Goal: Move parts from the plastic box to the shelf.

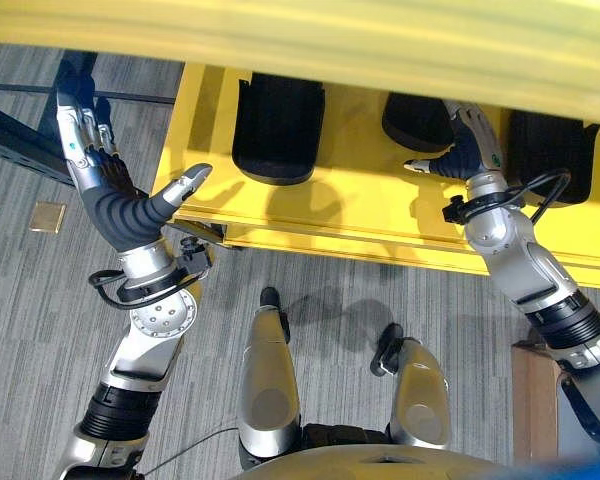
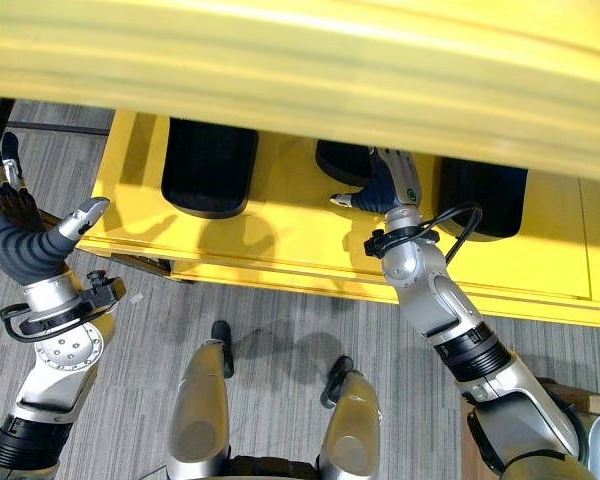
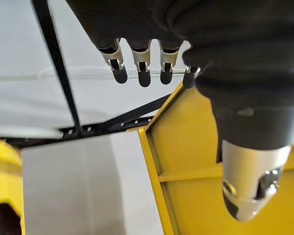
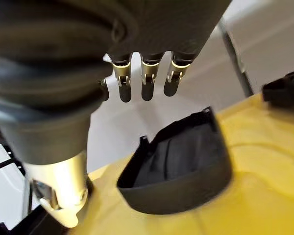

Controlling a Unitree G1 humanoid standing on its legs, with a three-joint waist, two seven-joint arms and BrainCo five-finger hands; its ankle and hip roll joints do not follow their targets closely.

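Three black moulded parts lie on the yellow shelf [image 1: 340, 215]: a left part [image 1: 278, 128], a middle part [image 1: 418, 122] and a right part [image 1: 552, 150]. My right hand [image 1: 464, 152] hovers over the shelf just beside the middle part [image 4: 181, 166], open, fingers [image 4: 144, 81] straight and holding nothing. My left hand [image 1: 110, 190] is raised off the shelf's left end, open, with its thumb [image 1: 187, 185] pointing at the shelf's corner. Its fingers [image 3: 139, 71] are straight and empty, with the shelf's yellow edge [image 3: 186, 161] past them.
A higher yellow shelf board [image 1: 380, 40] crosses the top of the view, overhanging the parts. A dark metal frame [image 1: 20, 150] stands left of the left hand. On the grey carpet lie a small tan square [image 1: 48, 217] and a brown box [image 1: 535, 400] at the lower right.
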